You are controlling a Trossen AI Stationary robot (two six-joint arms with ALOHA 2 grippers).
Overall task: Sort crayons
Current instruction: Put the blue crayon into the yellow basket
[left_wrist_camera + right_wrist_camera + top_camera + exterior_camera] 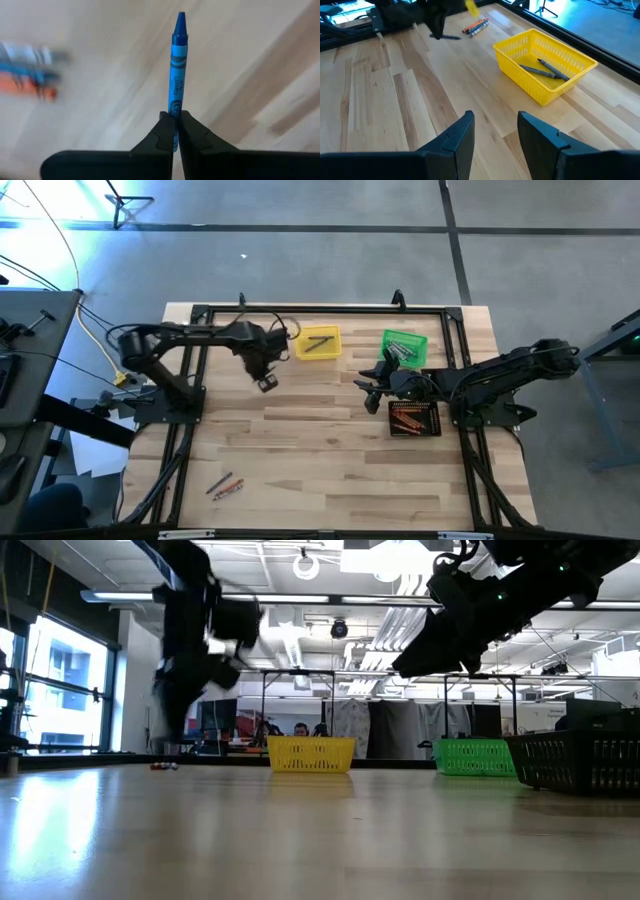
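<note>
I can make out dark print on the blue crayon [178, 75] wrapper, but it is too blurred to read; nothing else carries lettering.

Blue wax crayon [178, 75] w/ darker blue tip & black print on its wrapper, pinched between black fingers [160, 137] of left gripper [175, 120]. Loose crayons on table [225, 485]: orange-red, grey, blue-grey. Pale wooden plank table [320, 440], light & tan stripes. Yellow plastic mesh bin [545, 65] holds dark grey crayons [547, 70]. Green plastic mesh bin [405, 348] w/ grey sticks. Black mesh bin [414, 420] full of orange-red crayons. Right gripper [495, 132] black.
</note>
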